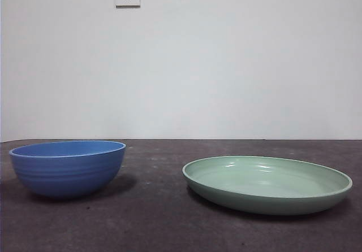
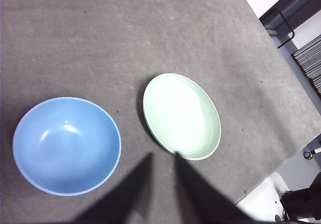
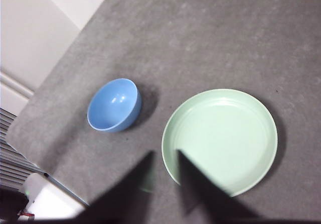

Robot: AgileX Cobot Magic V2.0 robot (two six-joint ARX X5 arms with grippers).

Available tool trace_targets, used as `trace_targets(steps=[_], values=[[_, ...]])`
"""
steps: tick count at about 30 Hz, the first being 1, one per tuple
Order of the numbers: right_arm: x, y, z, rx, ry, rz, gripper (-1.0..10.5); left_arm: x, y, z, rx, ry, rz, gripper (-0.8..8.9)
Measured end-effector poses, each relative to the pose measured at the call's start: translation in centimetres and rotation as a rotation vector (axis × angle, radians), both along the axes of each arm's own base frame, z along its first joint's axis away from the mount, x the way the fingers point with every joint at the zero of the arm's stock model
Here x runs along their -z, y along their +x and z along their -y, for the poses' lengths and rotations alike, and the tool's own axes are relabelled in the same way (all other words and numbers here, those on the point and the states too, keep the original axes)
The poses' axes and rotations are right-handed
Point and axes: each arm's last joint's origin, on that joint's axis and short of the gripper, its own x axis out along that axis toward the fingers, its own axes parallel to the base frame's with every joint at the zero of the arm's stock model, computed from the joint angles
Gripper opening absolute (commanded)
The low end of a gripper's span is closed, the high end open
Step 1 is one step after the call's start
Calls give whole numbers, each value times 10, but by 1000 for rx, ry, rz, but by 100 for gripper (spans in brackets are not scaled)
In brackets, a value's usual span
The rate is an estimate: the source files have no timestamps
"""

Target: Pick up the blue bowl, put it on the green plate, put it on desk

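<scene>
The round medium-blue bowl (image 1: 68,168) looked glossy and smooth with faint ridges outside, the wide pale mint-green plate (image 1: 267,184) beside it showed a softer sheen, and the dark grey-brown desk (image 1: 153,218) beneath them appeared matt and speckled.

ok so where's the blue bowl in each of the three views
Front view: the blue bowl sits at the left on the desk, apart from the green plate at the right.
Left wrist view: the bowl is large at lower left, beside the left gripper.
Right wrist view: the bowl is smaller, left of centre, past the right gripper.
Shared landmark: the green plate, next to the bowl in every view.
</scene>
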Motion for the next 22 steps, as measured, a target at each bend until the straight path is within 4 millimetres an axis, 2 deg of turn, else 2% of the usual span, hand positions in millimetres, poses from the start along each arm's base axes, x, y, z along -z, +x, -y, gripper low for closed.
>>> trace_targets(steps=[2, 4, 14, 22], values=[[1, 0, 0, 0, -2, -10, 533, 0, 0, 0, 0, 0, 0, 491], [1, 0, 0, -1, -2, -11, 583, 0, 0, 0, 0, 0, 0, 592], [1, 0, 0, -12, -16, 3, 583, 0, 1, 0, 12, 15, 13, 597], [1, 0, 0, -12, -17, 4, 583, 17, 23, -2, -130, 168, -103, 594]])
